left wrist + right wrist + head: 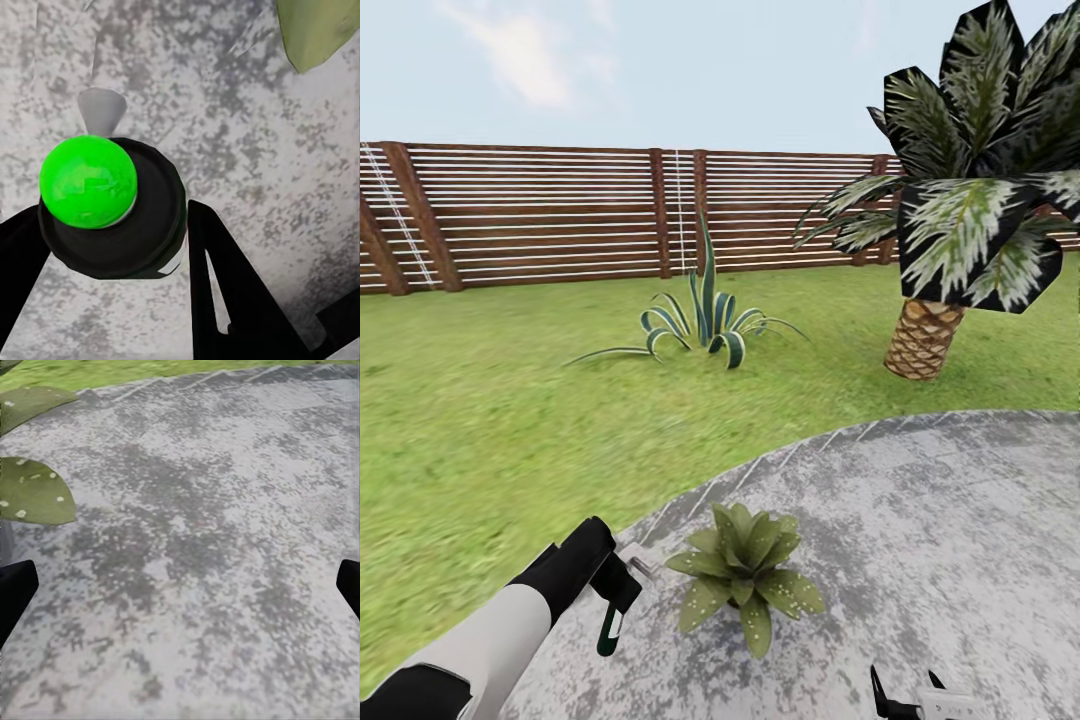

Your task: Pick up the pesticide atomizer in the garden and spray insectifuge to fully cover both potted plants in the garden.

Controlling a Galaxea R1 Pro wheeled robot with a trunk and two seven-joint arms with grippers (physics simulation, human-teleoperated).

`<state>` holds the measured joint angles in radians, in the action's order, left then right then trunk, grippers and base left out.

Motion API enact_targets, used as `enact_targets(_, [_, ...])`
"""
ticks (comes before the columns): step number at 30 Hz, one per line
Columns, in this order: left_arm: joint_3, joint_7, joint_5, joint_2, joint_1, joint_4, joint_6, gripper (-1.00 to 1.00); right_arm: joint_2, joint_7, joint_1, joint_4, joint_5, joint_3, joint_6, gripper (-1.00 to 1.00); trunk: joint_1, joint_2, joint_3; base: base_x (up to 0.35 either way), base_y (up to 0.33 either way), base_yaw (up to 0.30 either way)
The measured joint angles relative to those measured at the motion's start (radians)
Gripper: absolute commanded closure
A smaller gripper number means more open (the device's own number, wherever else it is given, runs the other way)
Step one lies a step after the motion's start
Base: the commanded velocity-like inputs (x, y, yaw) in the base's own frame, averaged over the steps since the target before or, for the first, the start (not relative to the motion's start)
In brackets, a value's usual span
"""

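My left gripper (617,598) is shut on the pesticide atomizer (610,628), a slim dark-green bottle with a white label that hangs down over the patio's edge. It sits just left of one potted plant (745,572), a low speckled rosette on the paving. In the left wrist view the atomizer's black spray head (154,217) with a bright green cap and grey nozzle sits between the black fingers (225,292), and a leaf (315,30) shows beyond. My right gripper (908,702) is open low over the patio (195,532), with plant leaves (34,495) beside it. The second potted plant is out of view.
The round grey patio (920,520) lies in a green lawn (480,420). A striped agave (705,322) grows mid-lawn and a scaly-trunked palm (925,338) stands at the right. A brown slatted fence (560,215) closes the back.
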<state>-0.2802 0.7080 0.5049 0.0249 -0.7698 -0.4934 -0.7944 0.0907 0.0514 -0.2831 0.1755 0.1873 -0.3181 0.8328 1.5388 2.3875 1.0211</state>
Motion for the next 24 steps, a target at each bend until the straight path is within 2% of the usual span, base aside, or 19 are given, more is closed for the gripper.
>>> enact_targets(7, [-0.003, 0.005, 0.007, 0.009, 0.004, -0.006, 0.002, 1.00, 0.000, -0.001, 0.000, 0.000, 0.000, 0.000, 0.002, -1.00, 0.000, 0.000, 0.000, 0.000, 0.001, 0.000])
enact_targets(12, [-0.017, 0.013, 0.010, 0.011, -0.005, -0.002, -0.008, 1.00, 0.000, 0.000, 0.000, 0.000, 0.000, 0.000, 0.000, -1.00, 0.000, 0.000, 0.000, 0.000, 0.000, 0.000])
enact_targets(14, [-0.039, 0.023, 0.008, 0.012, -0.009, -0.002, -0.013, 1.00, 0.000, 0.000, 0.000, 0.000, 0.000, 0.000, 0.000, -1.00, 0.000, 0.000, 0.000, 0.000, 0.000, 0.000])
enact_targets(18, [-0.127, 0.102, 0.013, 0.011, -0.045, -0.002, -0.023, 1.00, 0.000, 0.000, 0.000, 0.000, 0.000, 0.000, 0.000, -1.00, 0.000, 0.000, 0.000, 0.000, 0.000, 0.000])
enact_targets(19, [-0.168, 0.148, 0.032, 0.009, -0.077, -0.001, -0.036, 1.00, 0.000, 0.001, 0.000, 0.000, 0.000, 0.000, 0.000, -1.00, 0.000, 0.000, 0.000, 0.000, 0.000, 0.000])
enact_targets(20, [-0.194, 0.192, 0.057, 0.007, -0.102, -0.001, -0.051, 1.00, 0.000, 0.001, 0.000, 0.000, 0.000, 0.000, 0.000, -1.00, 0.000, 0.000, 0.000, 0.000, 0.000, 0.000])
enact_targets(22, [-0.222, 0.275, 0.113, 0.001, -0.134, -0.001, -0.069, 1.00, 0.000, 0.001, 0.000, 0.000, 0.001, 0.000, 0.000, -1.00, 0.000, 0.000, 0.000, 0.000, 0.000, 0.000])
enact_targets(23, [-0.229, 0.319, 0.160, -0.003, -0.151, -0.002, -0.072, 1.00, 0.000, 0.001, 0.000, 0.000, 0.001, 0.000, 0.000, -1.00, 0.000, 0.000, 0.000, 0.000, 0.000, 0.000])
enact_targets(24, [-0.233, 0.372, 0.225, -0.007, -0.171, -0.002, -0.073, 1.00, 0.000, 0.001, 0.000, 0.000, 0.002, 0.000, 0.000, -1.00, 0.000, 0.000, 0.000, 0.000, 0.000, 0.000])
